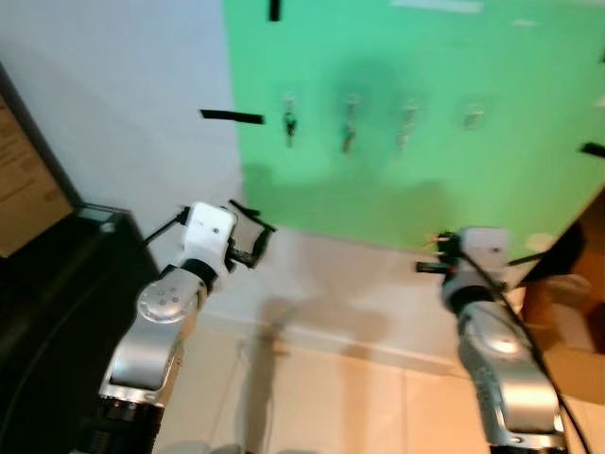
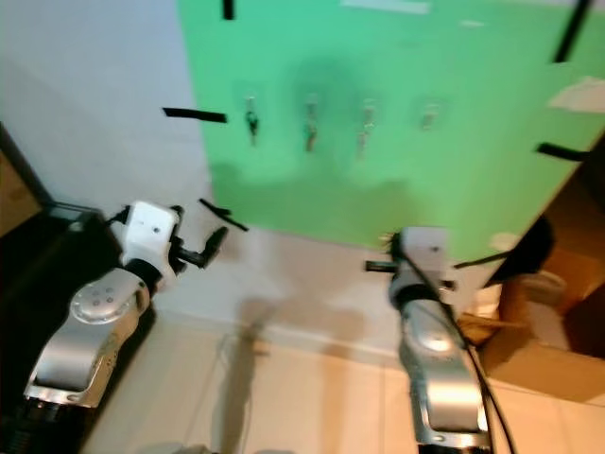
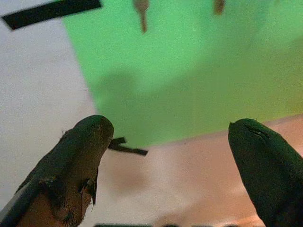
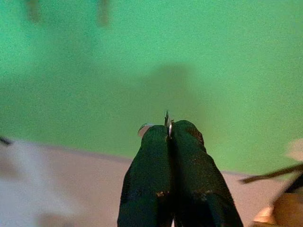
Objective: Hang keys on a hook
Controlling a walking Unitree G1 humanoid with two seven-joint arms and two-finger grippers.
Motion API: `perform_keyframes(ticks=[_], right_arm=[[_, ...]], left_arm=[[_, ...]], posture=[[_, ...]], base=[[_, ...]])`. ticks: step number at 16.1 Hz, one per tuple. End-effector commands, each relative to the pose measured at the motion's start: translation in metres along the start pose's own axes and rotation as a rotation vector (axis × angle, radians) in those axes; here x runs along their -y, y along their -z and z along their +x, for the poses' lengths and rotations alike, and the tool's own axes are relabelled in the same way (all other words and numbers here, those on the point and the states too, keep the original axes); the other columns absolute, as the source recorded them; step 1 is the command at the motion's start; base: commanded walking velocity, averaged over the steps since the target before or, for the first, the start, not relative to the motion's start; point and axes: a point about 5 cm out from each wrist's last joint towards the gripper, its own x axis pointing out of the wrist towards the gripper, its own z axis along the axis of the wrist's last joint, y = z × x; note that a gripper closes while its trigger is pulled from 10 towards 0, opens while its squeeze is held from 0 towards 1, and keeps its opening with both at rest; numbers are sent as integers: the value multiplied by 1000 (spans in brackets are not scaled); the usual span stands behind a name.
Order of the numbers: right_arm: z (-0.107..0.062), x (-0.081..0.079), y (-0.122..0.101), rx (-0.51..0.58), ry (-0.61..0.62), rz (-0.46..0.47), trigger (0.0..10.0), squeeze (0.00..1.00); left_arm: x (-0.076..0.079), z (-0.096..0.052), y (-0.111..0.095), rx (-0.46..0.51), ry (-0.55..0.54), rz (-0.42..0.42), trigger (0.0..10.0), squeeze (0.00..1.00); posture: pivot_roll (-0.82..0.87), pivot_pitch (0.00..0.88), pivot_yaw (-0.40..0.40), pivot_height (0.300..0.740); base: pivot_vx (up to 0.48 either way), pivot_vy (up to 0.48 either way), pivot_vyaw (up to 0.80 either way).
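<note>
**Right wrist view: key ring pinched before the green board**

Ahead of me a green board (image 1: 425, 104) covers the wall, carrying a row of four hooks (image 1: 473, 117), three with keys. My right gripper (image 4: 169, 137) is clamped on the keys (image 4: 166, 122), a thin metal edge poking straight up between the fingertips. My left gripper (image 3: 170, 142) hangs spread, empty, beside black tape (image 1: 232, 116).

Bright green board (image 1: 454, 180) (black tape strips (image 1: 232, 116)) on white wall (image 1: 113, 95)
</note>
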Motion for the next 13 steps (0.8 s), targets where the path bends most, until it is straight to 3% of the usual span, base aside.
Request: perform_keyframes(ticks=[1,6,13], right_arm=[[2,-9,-7,30,-38,14,10000,0],[1,-10,-7,35,-41,42,10000,0],[1,-5,-6,33,-7,73,10000,0]], left_arm=[[-8,-3,-2,-2,-33,15,10000,0],[-8,-4,-1,-6,-32,19,10000,0],[-7,-1,-3,-1,-29,9,10000,0]], posture=[[-32,0,-4,740],[-31,0,-6,740],[-40,0,-3,740]], base=[[0,-289,513],[0,-286,198],[0,0,0]])
